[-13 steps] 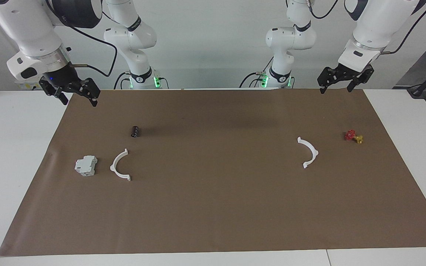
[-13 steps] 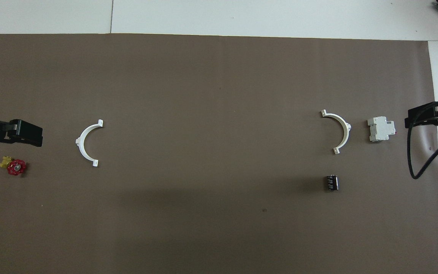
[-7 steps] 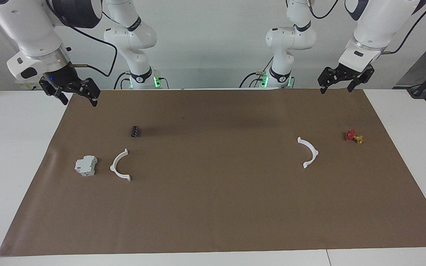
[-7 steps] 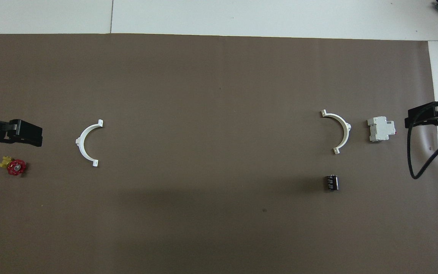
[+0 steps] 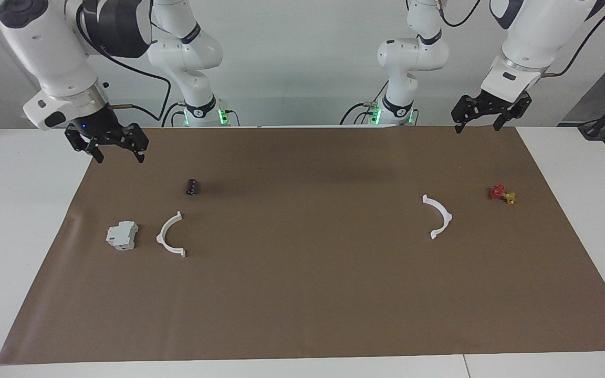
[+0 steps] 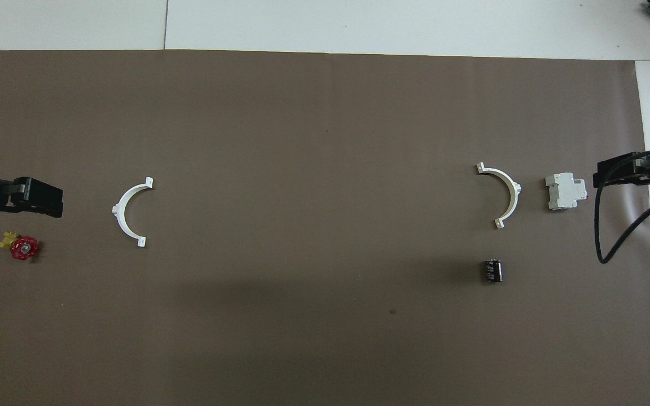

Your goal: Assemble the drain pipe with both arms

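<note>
The drain pipe lies as two separate white half-ring arcs on the brown mat (image 5: 302, 304). One arc (image 5: 160, 236) lies at the right arm's end, beside a grey-white block; it also shows in the overhead view (image 6: 512, 194). The other arc (image 5: 448, 214) lies at the left arm's end, also seen from overhead (image 6: 118, 210). My right gripper (image 5: 120, 157) is open and empty, raised over the mat's edge near the robots; from overhead (image 6: 613, 173) it shows by the block. My left gripper (image 5: 477, 127) is open and empty, raised over the mat's other corner; from overhead (image 6: 37, 197) it shows above a red valve.
A grey-white boxy block (image 5: 122, 235) sits beside the arc at the right arm's end. A small black cylinder (image 5: 191, 186) lies nearer to the robots than that arc. A red and yellow valve (image 5: 498, 191) lies at the left arm's end.
The right gripper has moved a little inward over the mat and lower. The left arm and all the objects have stayed still.
</note>
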You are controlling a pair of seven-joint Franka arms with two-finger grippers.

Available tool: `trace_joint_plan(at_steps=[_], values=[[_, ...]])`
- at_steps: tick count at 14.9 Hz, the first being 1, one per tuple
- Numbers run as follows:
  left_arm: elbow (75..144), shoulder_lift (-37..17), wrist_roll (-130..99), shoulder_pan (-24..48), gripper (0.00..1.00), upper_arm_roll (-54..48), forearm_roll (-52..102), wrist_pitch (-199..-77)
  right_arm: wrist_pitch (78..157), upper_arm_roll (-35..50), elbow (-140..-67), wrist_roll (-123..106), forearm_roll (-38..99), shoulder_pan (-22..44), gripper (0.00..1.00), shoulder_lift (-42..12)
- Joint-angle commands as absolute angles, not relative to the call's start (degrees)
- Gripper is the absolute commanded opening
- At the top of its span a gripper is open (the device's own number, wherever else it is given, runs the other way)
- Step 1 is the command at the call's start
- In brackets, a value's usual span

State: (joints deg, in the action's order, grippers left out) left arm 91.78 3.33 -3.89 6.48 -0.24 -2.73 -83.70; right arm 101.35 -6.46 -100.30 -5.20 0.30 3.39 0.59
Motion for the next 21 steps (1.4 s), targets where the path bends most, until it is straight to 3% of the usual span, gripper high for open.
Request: trace_joint_plan(at_steps=[1, 7, 14, 16, 17, 18, 20, 21], values=[[92.37, 4.22, -3.96, 6.94, 1.0, 0.35, -2.11, -84.46, 113.24, -6.33, -109.31, -13.94, 2.98, 2.64, 1.0, -0.43], [92.37, 4.22, -3.96, 6.94, 1.0, 0.35, -2.11, -84.46, 130.67, -6.24, -113.73, -24.51, 4.91, 2.81, 1.0, -11.15], [92.37, 4.22, -3.96, 6.94, 1.0, 0.35, -2.11, -84.37, 139.12, -6.24, -116.1, -32.33, 9.49, 2.11, 0.93, -17.74], [92.37, 4.22, -3.96, 6.94, 1.0, 0.35, -2.11, -84.38, 139.83, -6.33, -116.19, -33.22, 9.67, 2.2, 0.86, -18.72], [92.37, 4.22, -3.96, 6.94, 1.0, 0.35, -2.11, -84.38, 139.57, -6.33, -116.63, -33.74, 9.67, 2.11, 0.79, -18.72], [92.37, 4.22, -3.96, 6.94, 1.0, 0.35, -2.11, -84.46, 139.66, -6.33, -116.98, -35.32, 9.67, 1.41, 0.65, -18.63], [92.37, 4.22, -3.96, 6.94, 1.0, 0.35, -2.11, -84.46, 139.4, -6.33, -117.25, -36.21, 9.67, 0.88, 0.04, -18.54], [92.37, 4.22, -3.96, 6.94, 1.0, 0.35, -2.11, -84.38, 139.22, -6.33, -116.64, -36.12, 9.67, 0.88, 0.0, -18.63]])
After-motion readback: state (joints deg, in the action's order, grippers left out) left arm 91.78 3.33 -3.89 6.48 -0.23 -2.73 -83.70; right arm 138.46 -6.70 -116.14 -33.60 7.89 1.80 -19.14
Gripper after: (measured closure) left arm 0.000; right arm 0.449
